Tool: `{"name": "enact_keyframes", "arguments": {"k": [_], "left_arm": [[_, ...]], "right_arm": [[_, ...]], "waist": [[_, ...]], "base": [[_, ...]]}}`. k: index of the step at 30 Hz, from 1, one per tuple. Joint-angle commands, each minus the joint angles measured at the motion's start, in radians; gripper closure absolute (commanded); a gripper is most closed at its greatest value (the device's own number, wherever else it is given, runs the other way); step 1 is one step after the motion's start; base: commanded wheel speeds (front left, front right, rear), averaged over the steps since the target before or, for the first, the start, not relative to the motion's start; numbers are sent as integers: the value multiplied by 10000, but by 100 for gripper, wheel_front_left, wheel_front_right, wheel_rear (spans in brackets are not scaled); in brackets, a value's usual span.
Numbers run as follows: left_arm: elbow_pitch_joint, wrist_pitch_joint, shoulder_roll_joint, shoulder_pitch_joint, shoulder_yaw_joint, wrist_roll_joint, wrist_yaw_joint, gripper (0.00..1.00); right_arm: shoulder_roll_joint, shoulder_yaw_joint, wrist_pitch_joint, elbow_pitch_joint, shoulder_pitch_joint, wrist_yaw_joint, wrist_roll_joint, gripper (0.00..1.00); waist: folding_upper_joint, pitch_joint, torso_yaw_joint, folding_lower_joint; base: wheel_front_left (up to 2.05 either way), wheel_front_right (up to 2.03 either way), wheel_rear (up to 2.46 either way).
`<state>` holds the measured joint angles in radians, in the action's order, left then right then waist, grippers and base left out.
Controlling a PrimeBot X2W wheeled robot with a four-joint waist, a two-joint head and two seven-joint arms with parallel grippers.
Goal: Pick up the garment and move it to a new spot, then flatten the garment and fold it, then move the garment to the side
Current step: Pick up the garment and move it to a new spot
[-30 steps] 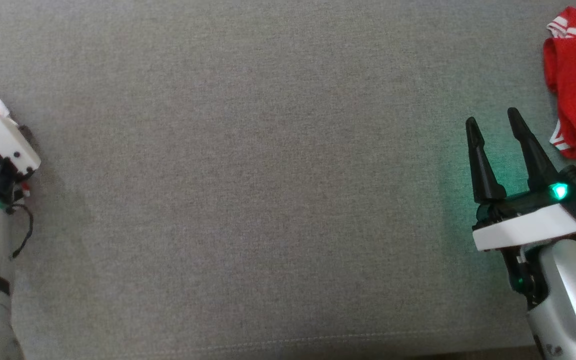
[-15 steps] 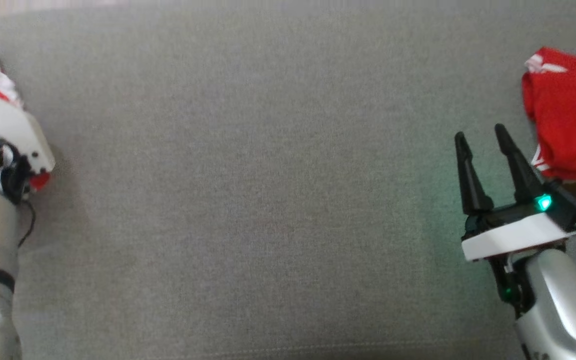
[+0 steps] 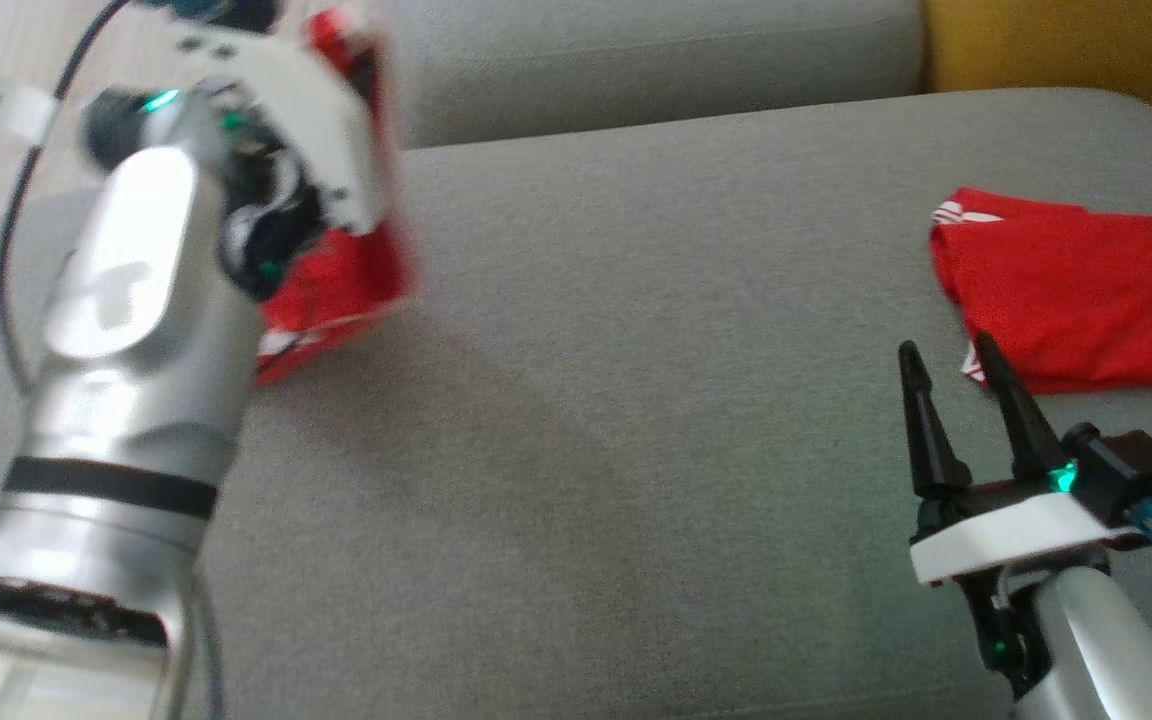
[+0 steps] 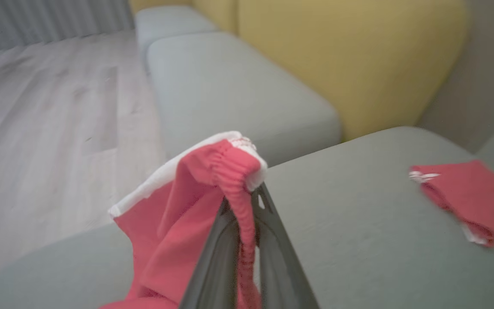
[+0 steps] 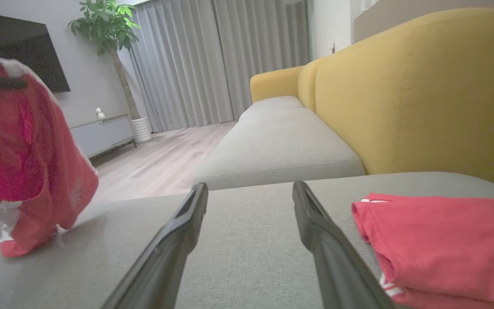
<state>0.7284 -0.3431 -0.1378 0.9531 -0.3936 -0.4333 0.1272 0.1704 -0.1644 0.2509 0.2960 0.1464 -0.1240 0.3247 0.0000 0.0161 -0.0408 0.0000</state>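
L arm (image 3: 126,330) up at upper left, silver forearm angled up, wrist blurred, L gripper (image 4: 247,201) pinched tight on red garment (image 4: 174,214), R gripper (image 3: 945,346) low at lower right, fingers spread, pointing up, empty

Left gripper (image 4: 243,197) clamps the red garment (image 4: 161,227) — waistband bunched at fingertips.

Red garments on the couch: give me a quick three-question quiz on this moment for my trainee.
1. True or false: the left gripper is shut on the hanging red garment.
2. The right gripper is: A open and empty; B shut on cloth; C shut on nothing.
3. Which gripper is the folded red garment on the grey cushion nearer to?
Key: 1 true; 2 A; 3 the right gripper.
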Motion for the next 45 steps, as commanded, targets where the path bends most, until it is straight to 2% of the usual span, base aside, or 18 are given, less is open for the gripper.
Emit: {"name": "enact_keyframes", "arguments": {"k": [1, 7, 12, 15, 17, 20, 23, 24, 25, 29, 33, 35, 41, 45], "left_arm": [[-941, -6, -333, 487, 100, -458, 31, 100], [-3064, -392, -282, -210, -241, -2066, 33, 100], [-3851, -845, -876, -1863, -653, -2582, 33, 100], [-3741, -955, -1181, -2667, -719, -2778, 33, 100], [-3376, -991, -1605, -3347, -821, -2691, 32, 100], [-2592, -641, -2153, -4051, -917, -2336, -31, 100], [-1813, -102, -2436, -4416, -1074, -2053, -19, 100], [-1580, 143, -2494, -4467, -1124, -1964, -13, 82], [-1332, 368, -2491, -4493, -1108, -1958, -10, 0], [-681, 1076, -2371, -4357, -1085, -1981, 3, 0], [-935, 2175, -2505, -4077, -1144, -1574, -41, 0], [-1309, 2919, -2514, -4028, -998, -1366, -388, 0], [-3108, 5203, -2370, -4927, -433, -889, -1874, 0], [-4374, 5838, -2106, -6159, -201, -615, -2875, 0]], "right_arm": [[82, -41, 108, -278, 51, -67, -82, 0], [178, 232, 108, -350, -70, -67, -125, 0], [213, 291, 108, -356, -198, -67, -114, 0], [208, 288, 108, -357, -224, -67, -92, 0], [222, 292, 108, -336, -228, -67, -74, 0], [271, 276, 108, -292, -223, -67, -52, 0], [325, 235, 107, -246, -215, -67, -38, 0], [349, 221, 101, -233, -219, -67, -32, 0], [371, 203, 87, -217, -226, -67, -26, 0], [396, 111, 20, -173, -273, -67, -23, 0], [396, 98, -25, -189, -335, -67, -40, 0], [407, 107, -29, -210, -379, -67, -39, 0], [385, 246, -35, -326, -522, -67, -72, 0], [358, 307, -73, -426, -595, -67, -109, 0]], "waist": [[0, -199, -246, 0], [0, -199, -466, 0], [0, -61, -534, 0], [0, 5, -549, 0], [0, 49, -547, 0], [0, 79, -515, 0], [0, 48, -462, 0], [0, 30, -428, 0], [0, 7, -391, 0], [0, -121, -268, 0], [0, -253, -173, 0], [0, -331, -137, 0], [0, -493, -46, 0], [0, -521, 4, 0]], "base": [[0, 0, 0], [0, 0, 0], [0, 0, 0], [0, 0, 0], [0, 0, 0], [0, 0, 0], [0, 0, 0], [0, 0, 0], [0, 0, 0], [0, 0, 0], [0, 0, 0], [0, 0, 0], [0, 0, 0], [0, 0, 0]]}}
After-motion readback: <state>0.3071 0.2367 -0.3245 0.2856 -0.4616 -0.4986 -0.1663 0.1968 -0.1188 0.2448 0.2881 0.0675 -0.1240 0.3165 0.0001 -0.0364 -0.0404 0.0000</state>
